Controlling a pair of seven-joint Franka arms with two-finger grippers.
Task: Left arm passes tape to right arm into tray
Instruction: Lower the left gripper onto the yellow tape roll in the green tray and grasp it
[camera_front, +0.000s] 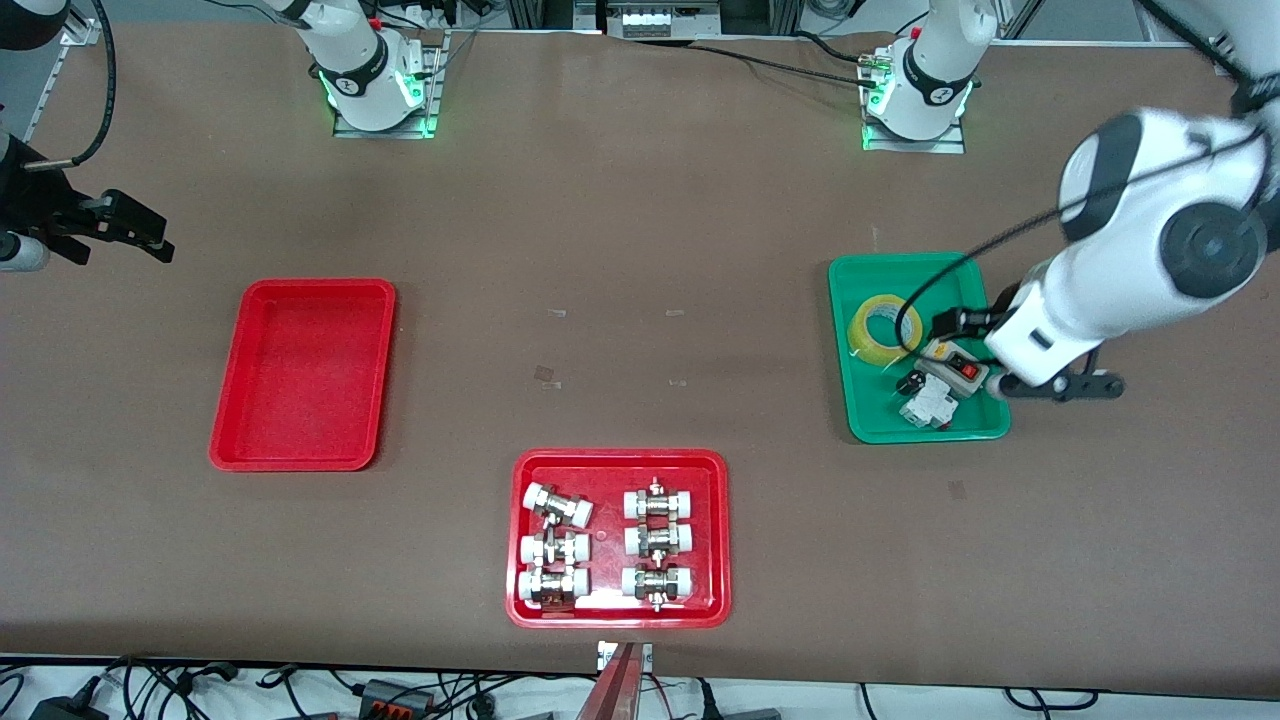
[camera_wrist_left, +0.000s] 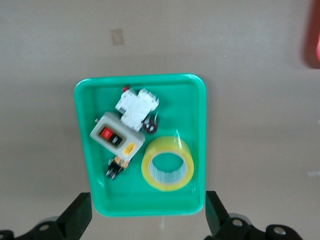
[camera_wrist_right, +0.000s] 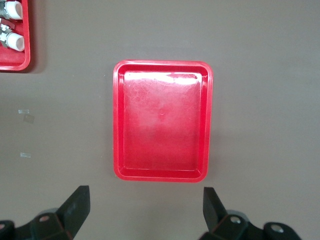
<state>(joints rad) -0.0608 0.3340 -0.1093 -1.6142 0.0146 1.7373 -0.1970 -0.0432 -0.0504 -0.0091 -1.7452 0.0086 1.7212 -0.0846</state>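
Pickup step, not yet started: tape (camera_wrist_left: 167, 163) loose in green tray (camera_wrist_left: 83, 107). Left gripper (camera_wrist_left: 147, 220) above, jaws apart, needs lowering. Right gripper (camera_wrist_right: 145, 212) waiting near red tray (camera_wrist_right: 118, 125), jaws apart.

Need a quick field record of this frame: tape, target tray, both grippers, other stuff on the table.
tape: tape lies in the green tray, beside a switch box and a white breaker
target: tray holds nothing, toward the right arm's end of the table
left gripper: left gripper open, over the green tray, holding nothing
right gripper: right gripper open, over the table beside the tray, holding nothing
other: wider red tray with white-capped metal fittings, nearest the front camera
handover: not yet begun
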